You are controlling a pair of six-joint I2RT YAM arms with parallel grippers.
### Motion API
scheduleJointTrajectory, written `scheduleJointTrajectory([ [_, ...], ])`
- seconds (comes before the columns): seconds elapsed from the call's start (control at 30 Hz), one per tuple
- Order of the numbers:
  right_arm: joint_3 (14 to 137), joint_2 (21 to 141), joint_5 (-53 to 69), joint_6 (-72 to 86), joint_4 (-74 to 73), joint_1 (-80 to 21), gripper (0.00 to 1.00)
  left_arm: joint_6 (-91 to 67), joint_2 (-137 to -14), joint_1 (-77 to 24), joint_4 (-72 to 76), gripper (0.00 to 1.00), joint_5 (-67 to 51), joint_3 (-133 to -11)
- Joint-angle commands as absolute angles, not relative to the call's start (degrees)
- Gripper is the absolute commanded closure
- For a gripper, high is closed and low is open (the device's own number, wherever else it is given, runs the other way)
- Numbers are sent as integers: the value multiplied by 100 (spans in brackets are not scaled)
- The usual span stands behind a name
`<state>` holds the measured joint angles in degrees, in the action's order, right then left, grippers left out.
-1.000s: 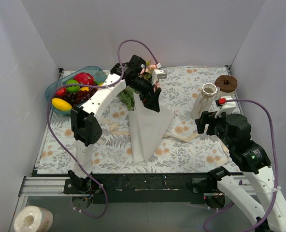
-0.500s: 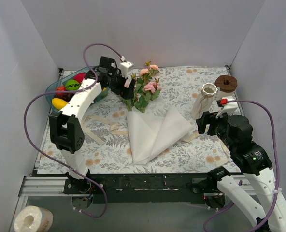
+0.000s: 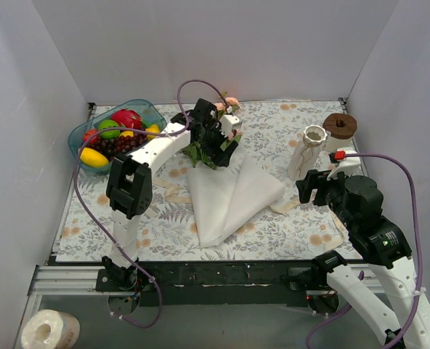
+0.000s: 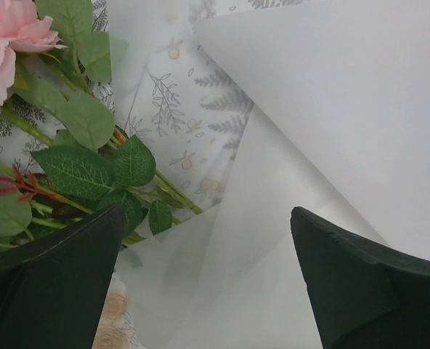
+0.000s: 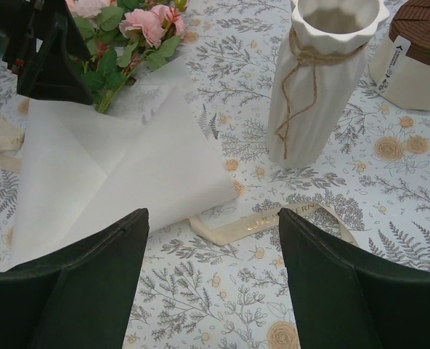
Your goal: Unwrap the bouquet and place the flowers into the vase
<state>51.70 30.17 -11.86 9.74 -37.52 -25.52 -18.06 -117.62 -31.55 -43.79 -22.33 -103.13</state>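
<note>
Swung back from the fruit bowl side since half a second ago, the left gripper [image 3: 221, 144] now covers the leafy stems it had left exposed; its jaws stand wide apart with nothing between them, over the paper's upper edge. Nearest the bases, the right gripper [image 5: 213, 218] hangs above the floral-print tablecloth [image 5: 222, 313], jaws apart, gripping nothing. Just beyond it lies a loose cream ribbon [image 5: 237, 225] carrying gilt lettering too small to read. The white translucent paper [image 5: 106, 167], unrolled and flat, shows fold creases and overlapping layers; the cloth's print shows through it in the left wrist view. The flowers [image 5: 139, 25], pink roses with matt green leaves on thin stems, lie at the paper's far end, their stems resting on it. To the right, well apart, the vase [image 5: 317, 87] stands upright: white, faceted, scalloped rim, twine [image 5: 306, 62] knotted at the neck. Behind it is a white cylinder [image 5: 418, 51] with a brown round top, its small label illegible. At far left sits a blue fruit bowl [image 3: 144, 109].
</note>
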Motion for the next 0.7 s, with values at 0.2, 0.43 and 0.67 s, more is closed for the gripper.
scheduleJointTrajectory([
  [0.2, 5300, 2944, -1230, 1011, -3735, -2566, 21, -502, -12541, -3076, -5456, 9, -3137, -11310],
  [0.43, 5238, 2988, -1257, 984, -3648, -2566, 21, -158, -12761, -3085, -6283, 30, -3542, -11557],
  [0.67, 5229, 3067, -1231, 993, -3551, -2566, 21, -44, -12727, -3085, -6495, 50, -3498, -11470],
])
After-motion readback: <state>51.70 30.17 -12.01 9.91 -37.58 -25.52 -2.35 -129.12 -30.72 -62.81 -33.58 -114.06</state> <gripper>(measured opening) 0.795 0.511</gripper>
